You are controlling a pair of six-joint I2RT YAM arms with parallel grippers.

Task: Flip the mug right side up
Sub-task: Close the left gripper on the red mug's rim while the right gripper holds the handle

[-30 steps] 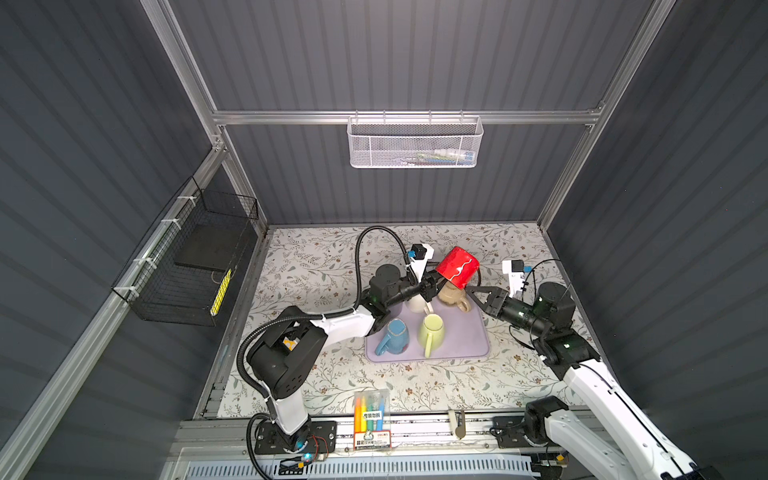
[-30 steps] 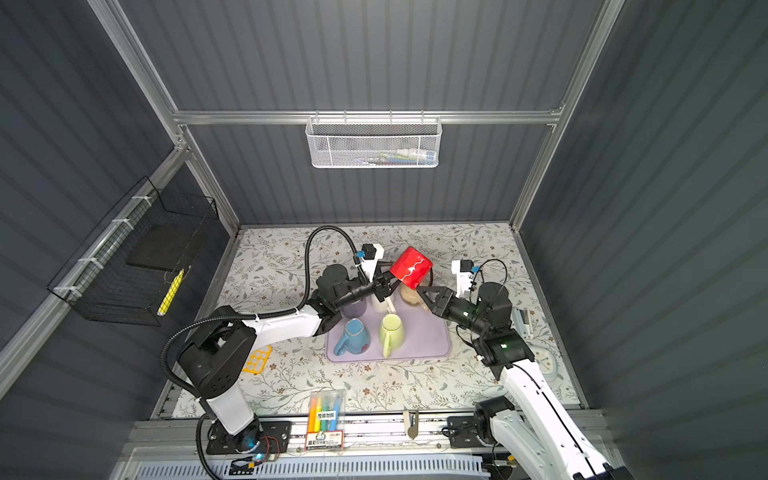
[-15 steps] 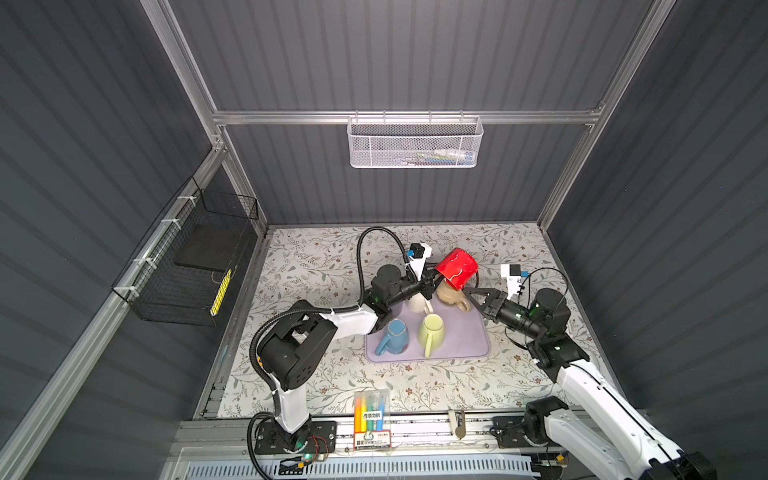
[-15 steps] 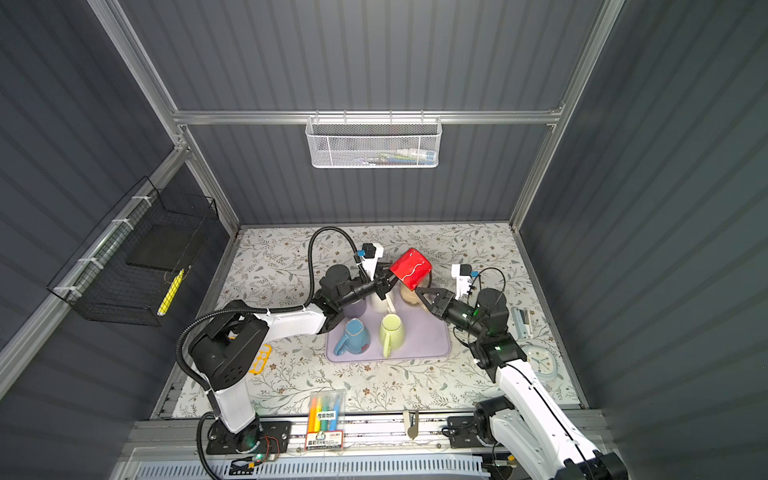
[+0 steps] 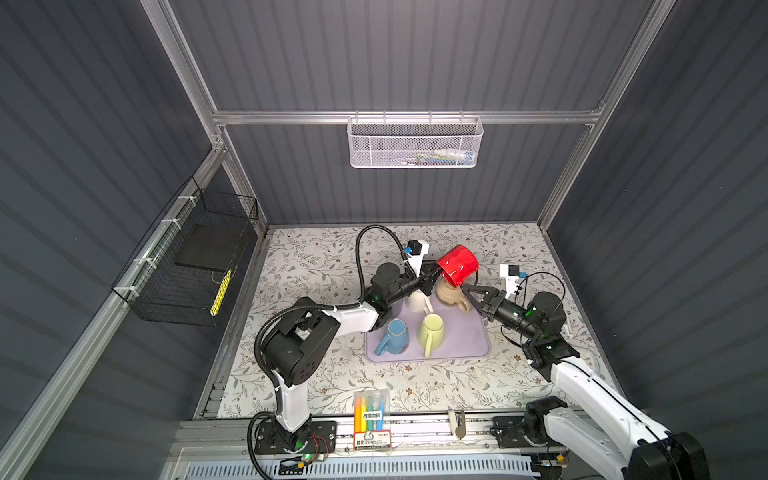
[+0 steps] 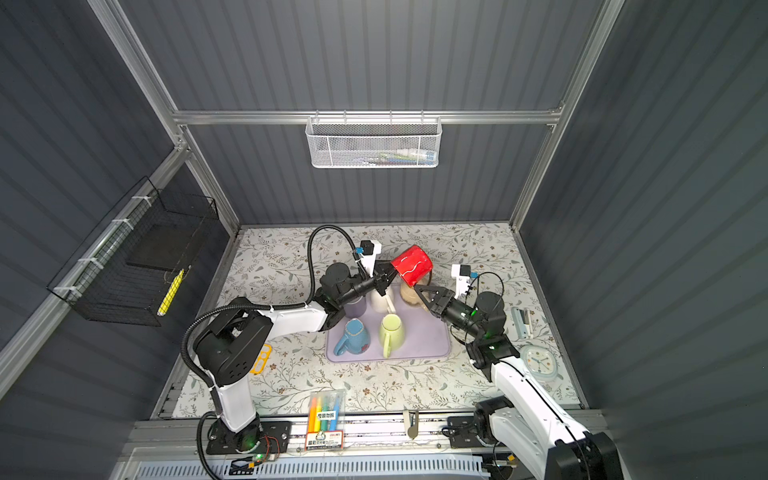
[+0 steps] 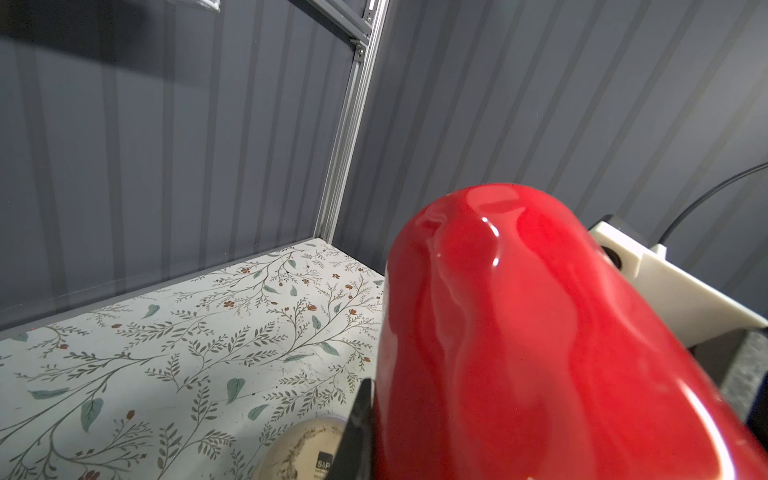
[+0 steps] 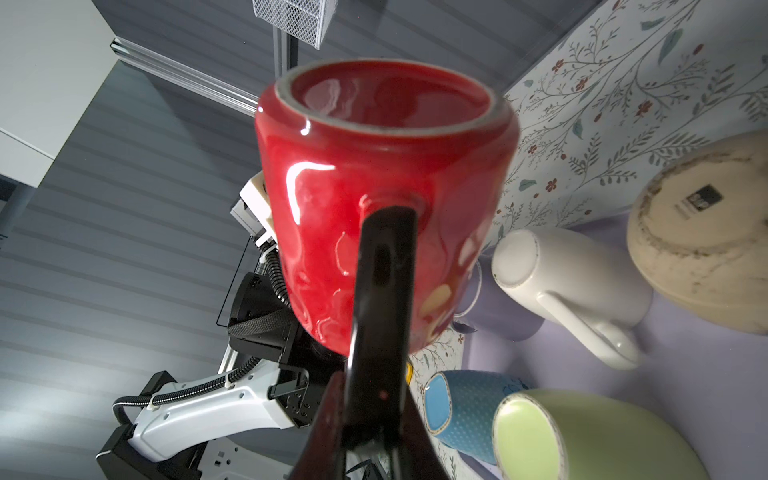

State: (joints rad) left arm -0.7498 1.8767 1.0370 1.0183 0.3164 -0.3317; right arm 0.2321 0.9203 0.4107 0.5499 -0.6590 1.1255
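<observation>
**Red mug held in the air by both arms, still tipped mouth-down**

The red mug (image 5: pixel 459 264) hangs above the far edge of the purple mat (image 5: pixel 465 345), clear of everything under it. In both top views it is tilted, with its base turned up and toward the far right and its mouth pointing down and toward the near left.

The left end effector (image 5: pixel 433 274) reaches in from the left and is clenched on the mug's rim at its lower left. In the left wrist view one dark finger (image 7: pixel 357 428) lies against the outside of the red wall (image 7: pixel 540 332); the other finger is hidden.

The right end effector (image 5: pixel 469 286) comes in from the right, just under the mug, and is clamped on the handle. In the right wrist view a black finger (image 8: pixel 382 291) runs along the handle and covers most of it, and the recessed base of the mug (image 8: pixel 374 145) is turned toward the camera.

Directly below the red mug, a beige mug (image 5: pixel 451 295) and a white mug (image 5: pixel 417 301) sit upside down on the far half of the mat. A blue mug (image 5: pixel 395 334) and a green mug (image 5: pixel 432 330) sit side by side on the near half, the green one's handle pointing toward the near edge and the blue one's toward the near left. The mat lies in the middle of the flowered counter (image 5: pixel 316 266). A pack of markers (image 5: pixel 372 405) lies at the counter's near edge.
</observation>
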